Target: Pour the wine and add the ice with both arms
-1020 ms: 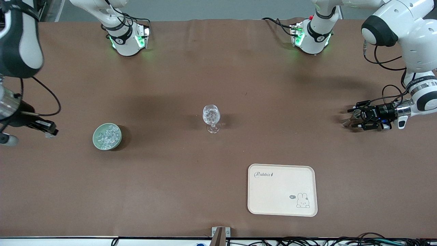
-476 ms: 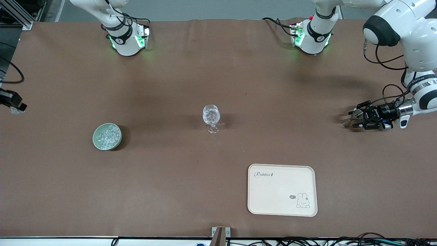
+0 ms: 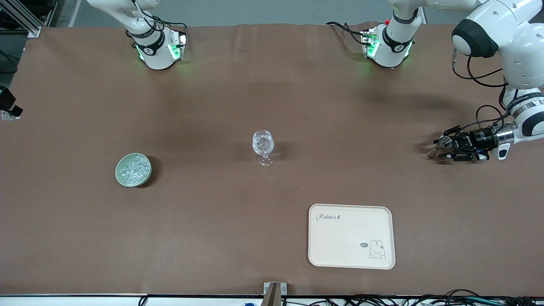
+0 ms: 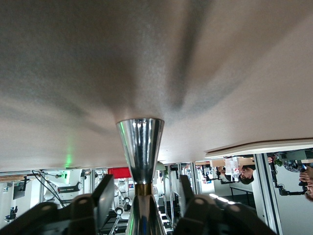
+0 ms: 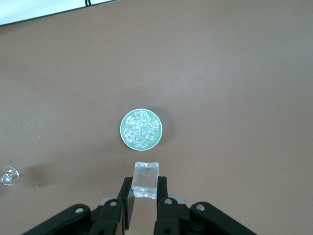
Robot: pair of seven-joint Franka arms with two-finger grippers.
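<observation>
My right gripper (image 3: 9, 111) is shut on one clear ice cube (image 5: 146, 180) and holds it high over the table's edge at the right arm's end. In the right wrist view the gripper (image 5: 145, 188) looks down on the pale green bowl (image 5: 122, 128) heaped with ice (image 5: 141, 129). The bowl (image 3: 117, 171) and its ice (image 3: 134, 169) sit toward the right arm's end. A stemmed glass (image 3: 263, 144) stands mid-table, with glinting clear pieces inside. My left gripper (image 3: 442, 146) lies level, low over the table at the left arm's end. Its fingers (image 4: 105, 196) stand apart on either side of a silver cone-shaped piece (image 4: 141, 139).
A cream tray (image 3: 351, 236) with a rabbit print lies nearer the front camera than the glass, toward the left arm's end. The glass also shows small in the right wrist view (image 5: 9, 176). Both arm bases stand along the table's back edge.
My right gripper has risen with the ice cube and drawn away from the bowl to the table's edge. My left gripper has shifted only slightly.
</observation>
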